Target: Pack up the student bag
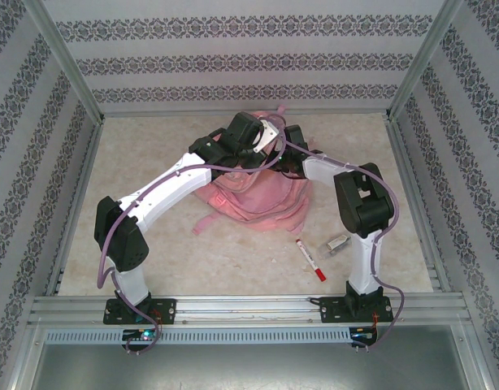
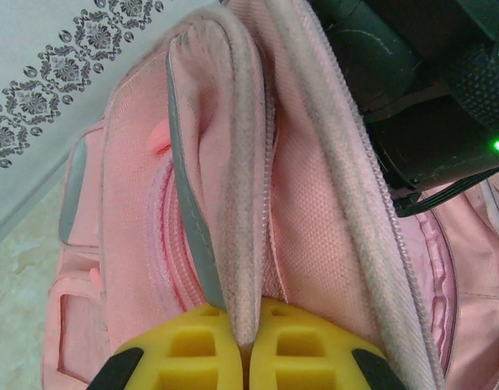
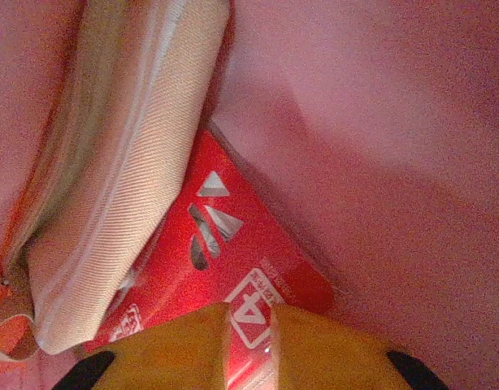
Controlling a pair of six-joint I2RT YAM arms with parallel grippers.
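Note:
The student bag [image 1: 258, 199], a pink backpack, lies mid-table with both arms reaching over its far end. My left gripper [image 2: 248, 313] is shut on the fabric rim of the bag's opening [image 2: 233, 162], next to a grey reflective strip [image 2: 193, 236] and a zipper line. My right gripper [image 3: 249, 313] is inside the bag [image 3: 379, 138], its yellow fingers slightly apart just above a flat red packet [image 3: 233, 236] with white markings. Nothing is pinched between them. A beige zip pouch [image 3: 119, 179] lies beside the packet.
A red-and-white marker [image 1: 310, 260] and a small grey-white item [image 1: 337, 242] lie on the table near the right arm's base. Patterned walls [image 1: 233, 57] and metal rails enclose the table. The right arm's dark body [image 2: 412, 97] sits close over the bag's opening.

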